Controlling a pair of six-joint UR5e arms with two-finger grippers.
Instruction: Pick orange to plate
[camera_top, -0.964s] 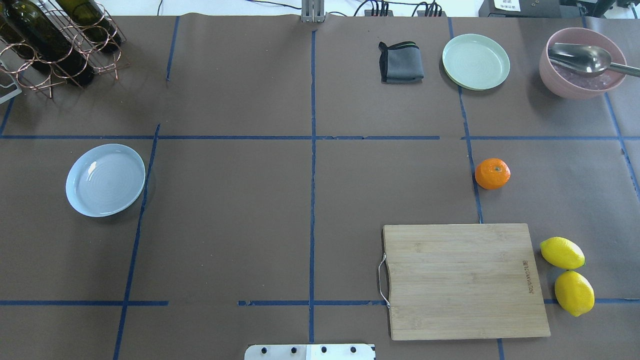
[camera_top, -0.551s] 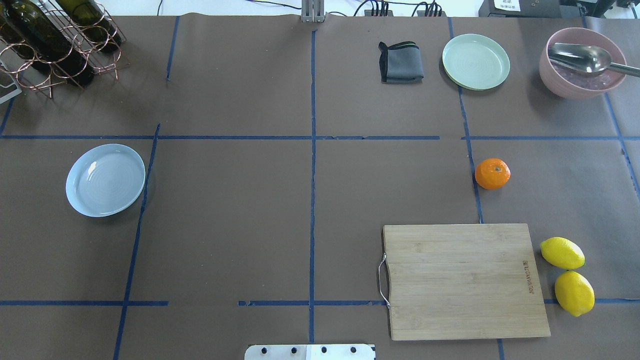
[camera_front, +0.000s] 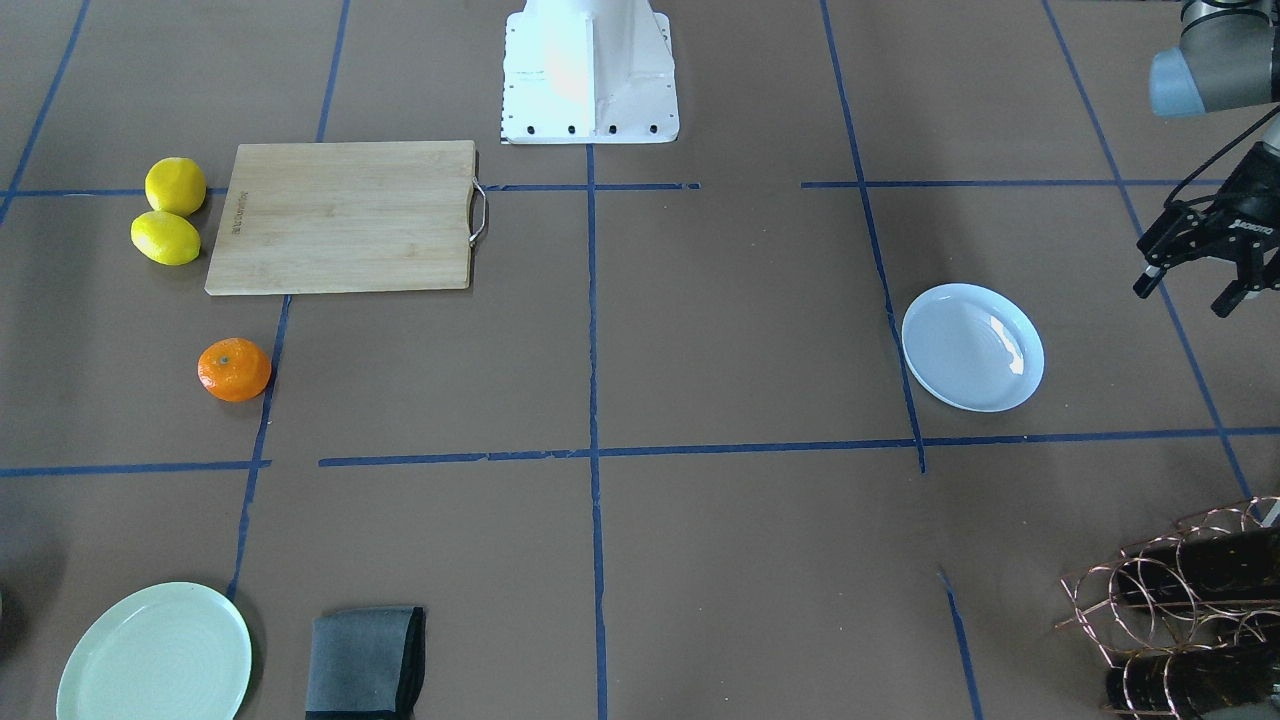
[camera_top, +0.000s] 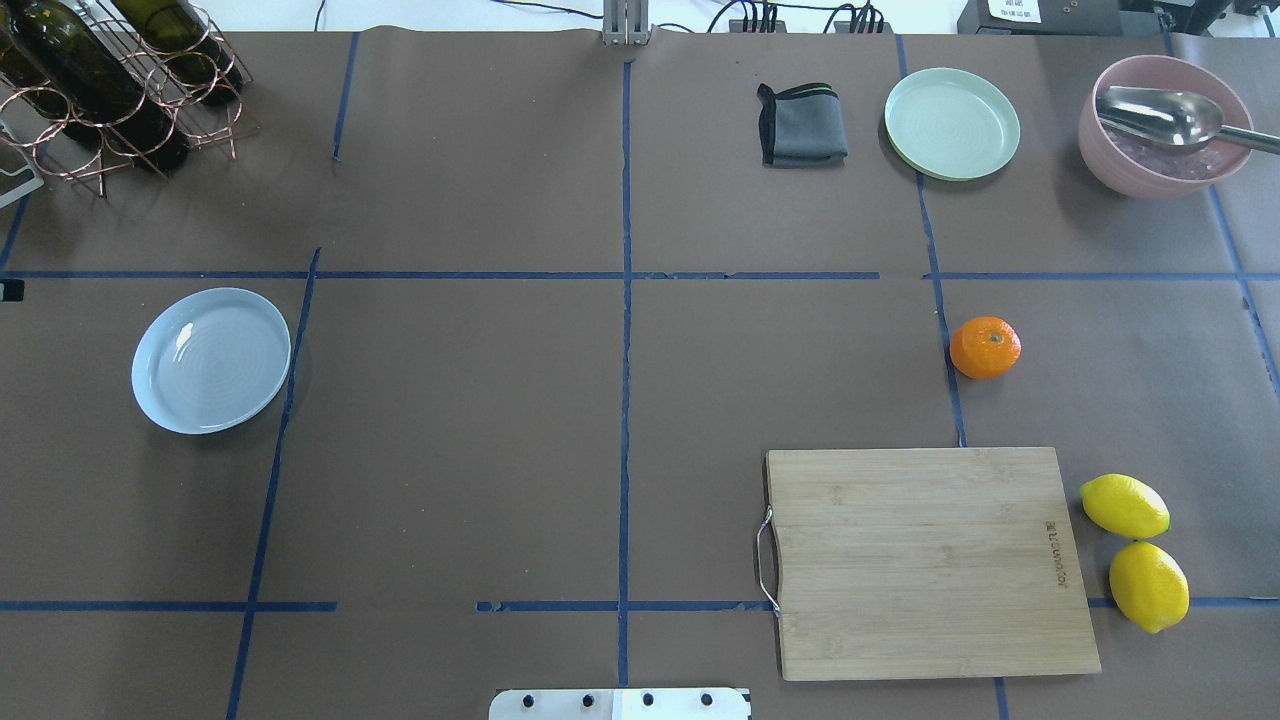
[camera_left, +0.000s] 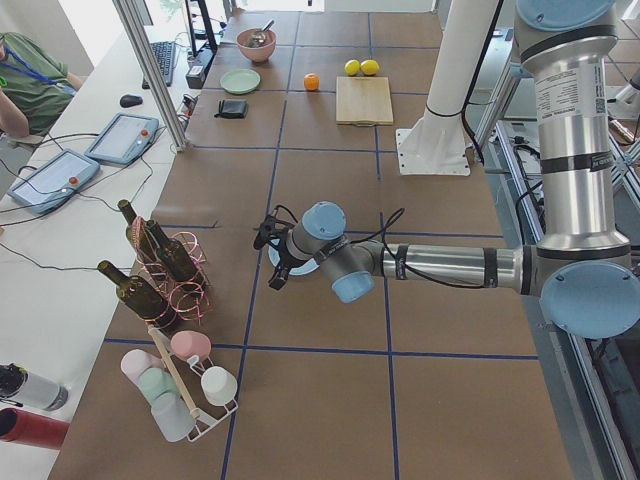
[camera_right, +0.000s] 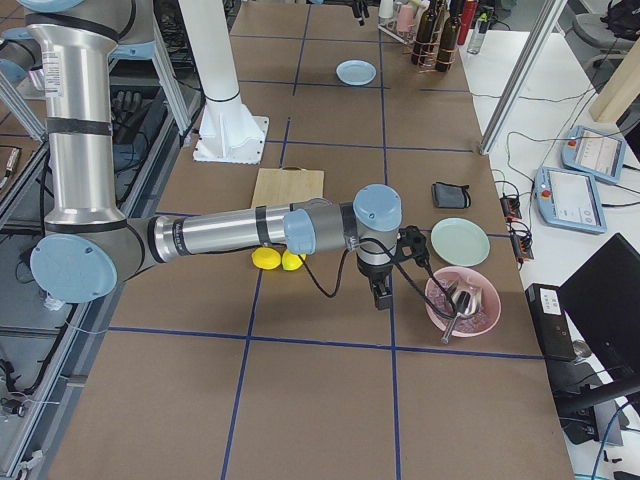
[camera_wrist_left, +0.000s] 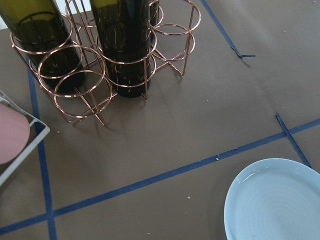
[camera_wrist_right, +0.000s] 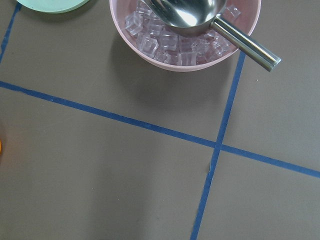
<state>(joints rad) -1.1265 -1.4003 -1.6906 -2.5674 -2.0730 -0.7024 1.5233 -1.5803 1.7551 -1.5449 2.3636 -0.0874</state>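
The orange (camera_top: 985, 347) lies on the brown table right of centre, beyond the cutting board, and shows again in the front view (camera_front: 234, 369). The pale blue plate (camera_top: 211, 360) is far over on the left (camera_front: 972, 347), and its rim shows in the left wrist view (camera_wrist_left: 275, 200). My left gripper (camera_front: 1188, 292) hangs open and empty just outside the plate, apart from it. My right gripper (camera_right: 385, 290) shows only in the right side view, hovering near the pink bowl; it is open.
A wooden cutting board (camera_top: 930, 560) and two lemons (camera_top: 1124, 505) lie near the robot's right. A grey cloth (camera_top: 802, 125), a pale green plate (camera_top: 952, 123) and a pink bowl of ice with a metal scoop (camera_top: 1165, 125) line the far edge. A copper bottle rack (camera_top: 110, 80) stands far left.
A small black part of my left gripper has edged in at the overhead view's left border. The orange, the plate and everything else lie unmoved.
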